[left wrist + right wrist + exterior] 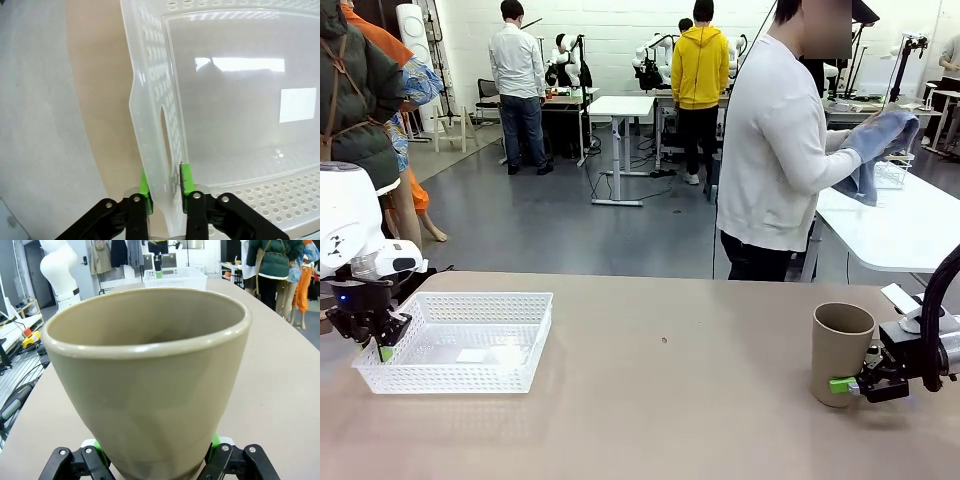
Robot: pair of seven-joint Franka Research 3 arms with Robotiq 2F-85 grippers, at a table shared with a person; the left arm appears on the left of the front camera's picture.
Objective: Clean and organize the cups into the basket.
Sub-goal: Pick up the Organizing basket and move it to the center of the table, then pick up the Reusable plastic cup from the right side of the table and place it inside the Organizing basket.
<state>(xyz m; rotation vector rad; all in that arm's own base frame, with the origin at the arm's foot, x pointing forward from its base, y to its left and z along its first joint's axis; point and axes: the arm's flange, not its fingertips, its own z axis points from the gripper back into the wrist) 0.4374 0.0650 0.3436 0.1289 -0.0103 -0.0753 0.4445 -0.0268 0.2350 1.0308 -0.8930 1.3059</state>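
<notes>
1. Left arm (345, 225) stands at the table's (660, 420) left edge, wrist pointing down.
2. Left gripper (384, 350) (165, 187) is low, jaws nearly together astride the basket's (470, 380) (150, 130) left wall, one green pad (185, 179) against each face.
3. Right arm comes in low at the right edge, wrist (925, 350) level, fingers pointing left.
4. Right gripper (848, 385) (155, 460) is clamped on the cup's (840, 345) (150, 365) base, pads on opposite sides.

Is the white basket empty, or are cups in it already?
Empty: no cup lies inside the basket; the brown cup stands upright far from it.
</notes>
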